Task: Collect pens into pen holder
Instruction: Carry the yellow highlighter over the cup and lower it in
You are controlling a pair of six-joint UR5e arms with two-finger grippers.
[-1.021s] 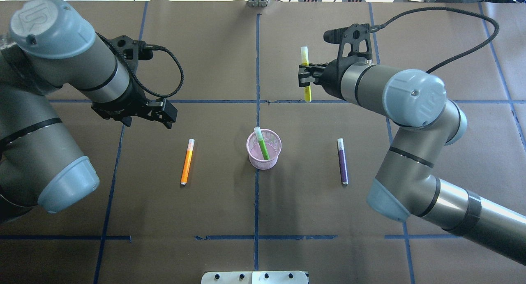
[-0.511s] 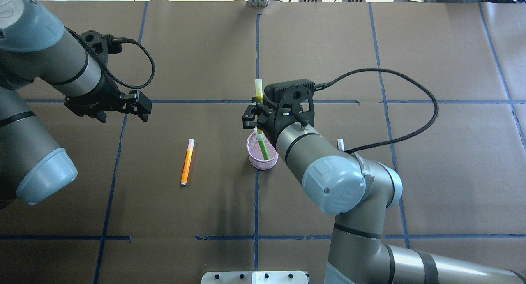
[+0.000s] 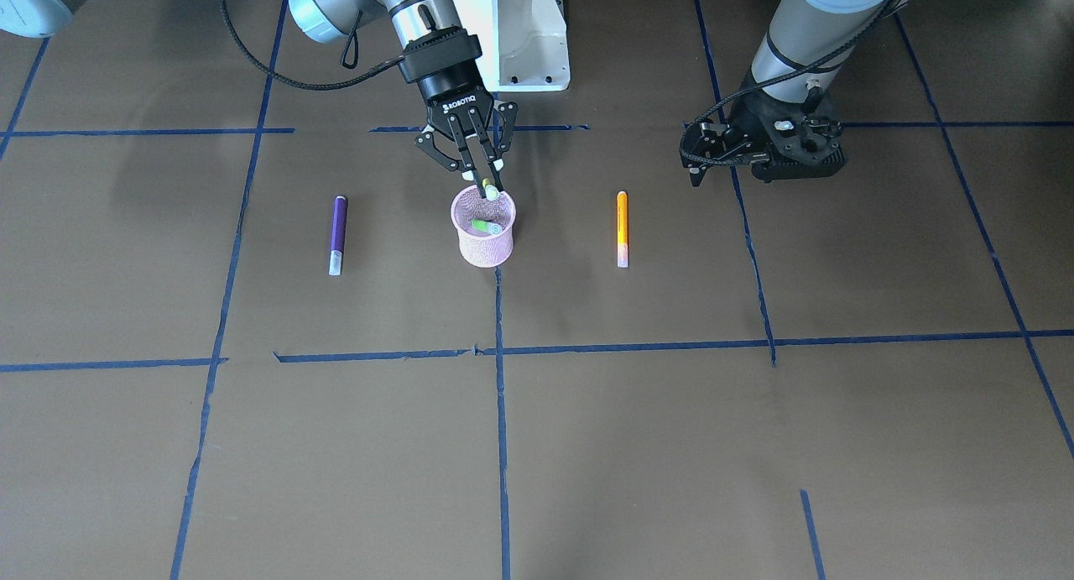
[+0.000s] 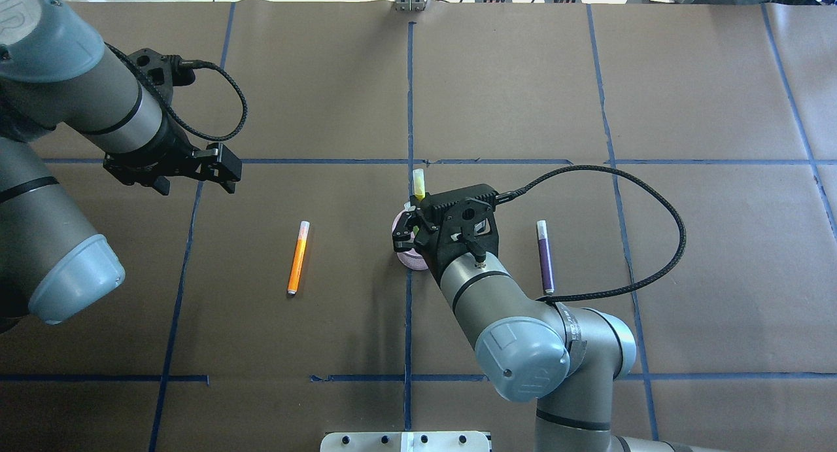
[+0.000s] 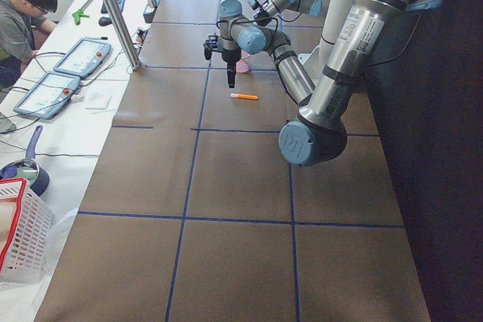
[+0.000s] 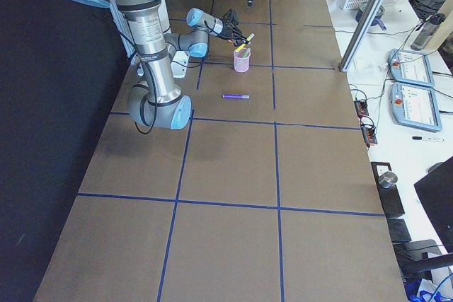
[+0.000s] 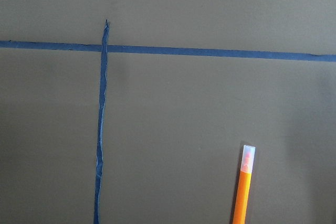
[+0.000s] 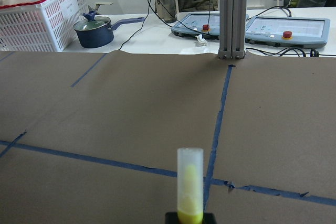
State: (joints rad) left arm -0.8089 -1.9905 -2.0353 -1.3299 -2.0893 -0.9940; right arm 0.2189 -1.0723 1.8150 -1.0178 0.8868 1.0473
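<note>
At upper centre of the front-facing view, gripping the yellow pen (image 3: 490, 192) in the right fingers (image 3: 482, 167), lower end at the pen holder (image 3: 485, 246) mouth beside the green pen (image 3: 483, 226), likely for release; overhead, upper left, with left fingers (image 4: 225, 162) spread, idle, apart from the orange pen (image 4: 297, 259).

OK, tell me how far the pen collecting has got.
Done: the green pen sits in the pen holder. In hand: the right gripper holds the yellow pen at the holder's rim, not yet released. Left: the orange pen and the purple pen lie on the table; the left gripper hangs open, empty.
</note>
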